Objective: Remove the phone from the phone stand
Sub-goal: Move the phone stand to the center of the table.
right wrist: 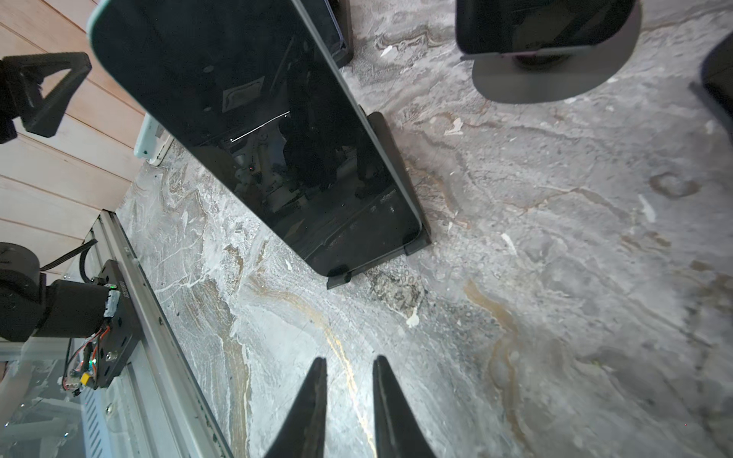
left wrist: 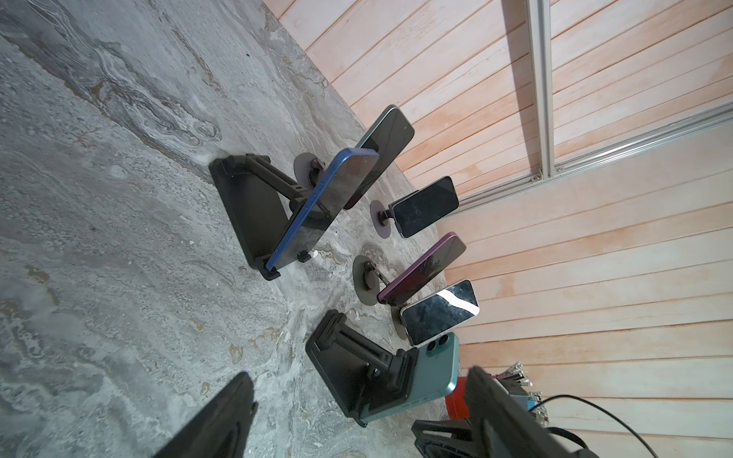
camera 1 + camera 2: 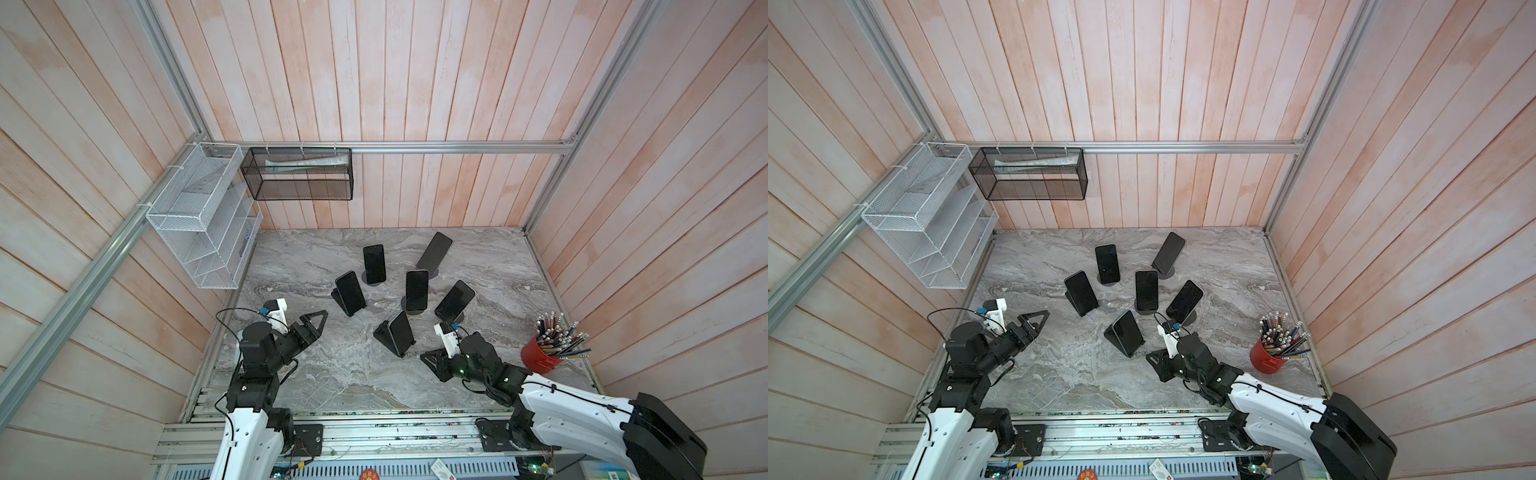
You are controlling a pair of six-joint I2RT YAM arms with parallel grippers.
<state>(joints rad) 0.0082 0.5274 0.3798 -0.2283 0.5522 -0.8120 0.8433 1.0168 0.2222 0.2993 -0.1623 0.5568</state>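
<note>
Left gripper [image 3: 318, 318]: jaws apart, empty, raised near the table's [image 3: 498, 266] left edge.
Right gripper [image 1: 349, 380]: narrow gap between the tips, grips nothing, tilted toward the nearest phone [image 3: 402, 331].
Phone: leaning on its stand [image 3: 384, 334], mid-table.

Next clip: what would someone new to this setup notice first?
Six dark phones on stands cluster mid-table, the nearest one leaning on a wedge stand between the arms. A red cup of pencils stands at the table's right edge. Both the left gripper and the right gripper hold nothing; the right one's fingers sit close together above bare marble.
</note>
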